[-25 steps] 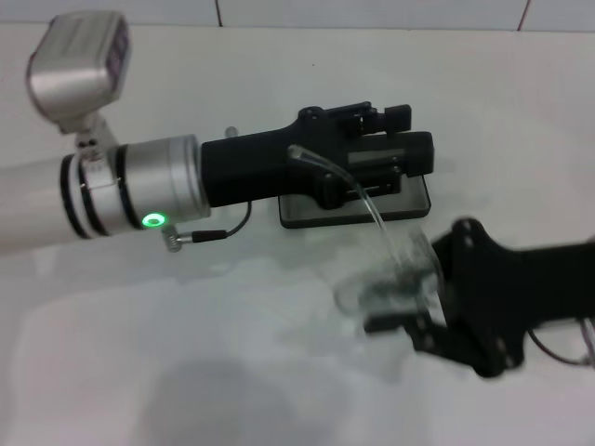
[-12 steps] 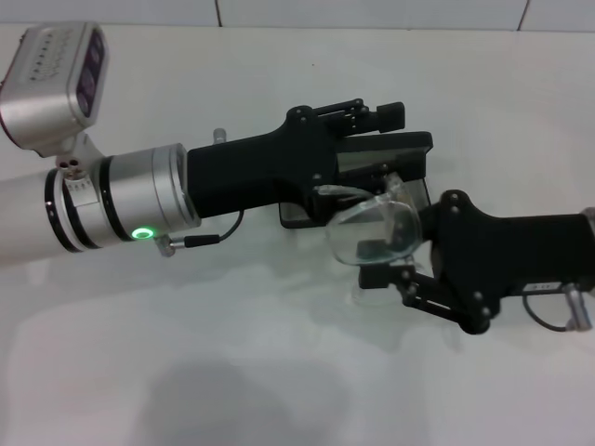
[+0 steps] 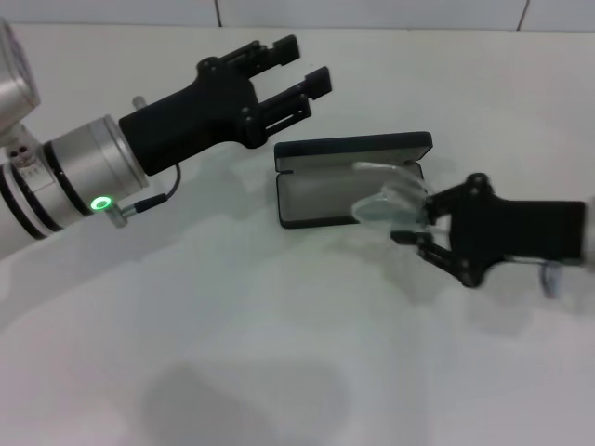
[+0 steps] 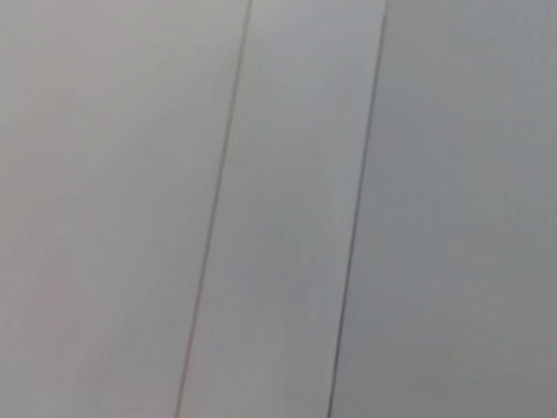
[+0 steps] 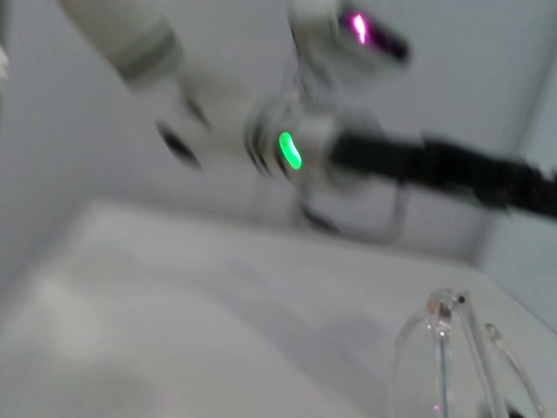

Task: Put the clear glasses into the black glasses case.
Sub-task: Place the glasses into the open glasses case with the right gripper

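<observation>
The black glasses case [image 3: 323, 201] lies open in the middle of the white table, its grey lining showing and its lid standing along the far side. The clear glasses [image 3: 389, 199] hang over the case's right end, held from the right by my right gripper [image 3: 420, 219], which is shut on them. In the right wrist view the clear glasses [image 5: 448, 348] show as a see-through lens and temple close to the camera. My left gripper [image 3: 302, 63] is open and holds nothing, raised behind and to the left of the case. The left wrist view shows only pale tiles.
The white table [image 3: 232, 353] stretches bare in front of the case. A tiled wall edge [image 3: 372, 14] runs along the back. My left arm [image 5: 290, 150], with its green light, crosses the right wrist view farther off.
My left gripper has moved away from the case and pulled back to the far left, open. The right gripper has moved the glasses down over the case's right end.
</observation>
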`<act>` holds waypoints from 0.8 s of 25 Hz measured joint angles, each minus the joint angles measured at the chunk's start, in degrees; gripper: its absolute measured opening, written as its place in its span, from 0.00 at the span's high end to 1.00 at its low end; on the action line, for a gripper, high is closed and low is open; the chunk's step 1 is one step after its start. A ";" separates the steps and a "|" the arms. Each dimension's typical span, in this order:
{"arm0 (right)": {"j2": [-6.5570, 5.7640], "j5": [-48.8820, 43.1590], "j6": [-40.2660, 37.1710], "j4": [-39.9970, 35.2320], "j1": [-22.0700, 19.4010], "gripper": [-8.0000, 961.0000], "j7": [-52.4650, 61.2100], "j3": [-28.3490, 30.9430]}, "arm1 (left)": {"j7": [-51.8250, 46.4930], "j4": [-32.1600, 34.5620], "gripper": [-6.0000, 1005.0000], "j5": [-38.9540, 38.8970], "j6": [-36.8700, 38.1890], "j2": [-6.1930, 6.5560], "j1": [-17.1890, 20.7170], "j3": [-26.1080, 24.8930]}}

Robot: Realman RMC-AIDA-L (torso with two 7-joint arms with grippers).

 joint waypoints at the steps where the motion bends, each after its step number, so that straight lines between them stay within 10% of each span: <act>1: 0.03 -0.70 6.33 -3.35 -1.13 0.87 0.81 -4.24 | 0.01 0.00 0.34 0.10 -0.16 0.02 0.12 -0.03; 11: 0.06 -11.18 43.81 -10.75 -1.14 0.86 4.81 -28.88 | -0.24 -0.24 0.34 1.04 -3.53 -0.17 -0.52 0.32; 20: 0.13 -13.95 50.68 -12.65 -1.09 0.86 4.74 -34.36 | -0.19 -0.23 0.34 1.07 -3.75 -0.10 -0.46 0.33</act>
